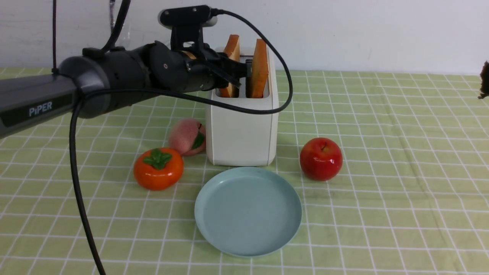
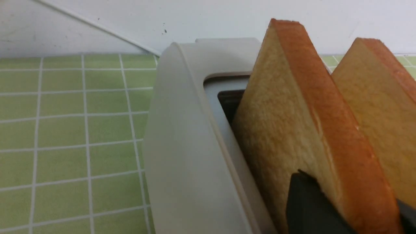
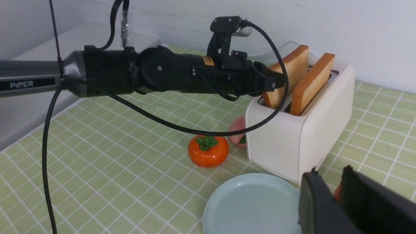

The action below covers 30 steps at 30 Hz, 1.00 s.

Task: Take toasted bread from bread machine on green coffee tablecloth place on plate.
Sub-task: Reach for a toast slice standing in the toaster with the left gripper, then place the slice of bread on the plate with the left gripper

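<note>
- Two slices of toasted bread stand in the bread machine (image 1: 240,130) in the front view, the left slice (image 1: 232,47) and the right slice (image 1: 259,67). The plate (image 1: 248,212) lies bare just in front, on the green coffee tablecloth (image 1: 382,172).
- Also in the front view, the left gripper (image 1: 238,72) reaches in from the side and takes the left slice low, near the slot. A pull that is not straight up could jam the slice and tip the bread machine toward the plate or the peach (image 1: 187,136).
- In the left wrist view, one of the fingers (image 2: 308,208) presses on the pale face and the other sits between the slices. The hold is clenched on the left slice, but only near its edge, so the slice may turn or slip. The inner finger may also drag the right slice.
- In the right wrist view, the right gripper (image 3: 330,177) hangs beside the plate, with its fingers almost together and holding nothing. It does not steady the bread machine. The cable (image 3: 195,133) of the left arm hangs low and may catch the persimmon (image 3: 208,151).
</note>
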Each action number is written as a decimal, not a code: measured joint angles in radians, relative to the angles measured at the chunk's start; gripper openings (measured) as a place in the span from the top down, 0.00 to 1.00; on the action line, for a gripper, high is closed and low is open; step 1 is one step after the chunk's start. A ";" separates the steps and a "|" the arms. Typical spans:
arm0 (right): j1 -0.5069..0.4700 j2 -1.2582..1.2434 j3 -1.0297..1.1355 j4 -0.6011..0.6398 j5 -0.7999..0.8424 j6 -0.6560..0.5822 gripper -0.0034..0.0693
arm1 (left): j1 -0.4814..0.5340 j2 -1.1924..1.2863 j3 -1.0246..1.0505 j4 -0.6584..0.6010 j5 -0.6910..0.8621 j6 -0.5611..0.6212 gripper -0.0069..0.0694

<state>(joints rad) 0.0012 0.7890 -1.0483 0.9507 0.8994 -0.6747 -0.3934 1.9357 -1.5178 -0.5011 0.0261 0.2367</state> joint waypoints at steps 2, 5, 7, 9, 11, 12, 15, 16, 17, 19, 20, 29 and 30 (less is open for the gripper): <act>0.000 0.000 0.000 0.000 0.000 0.000 0.78 | 0.000 0.000 0.000 0.000 -0.001 0.000 0.77; 0.000 0.000 0.000 0.000 0.000 0.000 0.78 | 0.000 -0.004 0.000 0.000 -0.001 0.000 0.77; 0.000 0.000 0.000 0.000 0.004 -0.001 0.78 | 0.000 -0.039 0.000 0.001 0.004 0.001 0.77; 0.000 0.000 0.000 -0.001 0.004 -0.001 0.78 | 0.000 -0.077 0.000 0.004 0.004 0.004 0.77; 0.000 0.000 0.000 -0.012 0.004 -0.001 0.78 | 0.000 -0.133 0.000 0.010 0.001 0.022 0.77; 0.000 0.000 0.000 -0.017 0.004 -0.001 0.79 | 0.000 -0.168 0.000 0.010 0.000 0.032 0.77; 0.000 0.000 0.000 -0.023 0.004 -0.001 0.81 | 0.001 -0.256 -0.001 0.016 0.026 0.064 0.77; 0.000 0.000 0.000 -0.023 0.004 -0.001 0.82 | 0.001 -0.269 -0.002 0.016 0.036 0.068 0.77; 0.000 0.000 0.000 -0.023 0.004 -0.001 0.85 | 0.002 -0.320 -0.003 0.018 0.095 0.072 0.77; 0.000 0.000 0.000 -0.023 0.004 -0.001 0.91 | 0.002 -0.385 -0.003 0.024 0.207 0.075 0.77; 0.000 0.000 0.000 -0.023 0.004 -0.001 0.93 | 0.002 -0.407 -0.003 0.026 0.274 0.075 0.77; 0.000 0.000 0.000 -0.027 0.048 -0.001 0.98 | 0.002 -0.579 0.001 0.070 0.814 -0.047 0.77; 0.000 0.000 0.000 -0.027 0.050 -0.001 0.98 | 0.002 -0.583 0.009 0.069 0.873 -0.069 0.77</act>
<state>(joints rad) 0.0012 0.7890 -1.0483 0.9239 0.9495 -0.6754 -0.3917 1.3532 -1.5090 -0.4321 0.8993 0.1680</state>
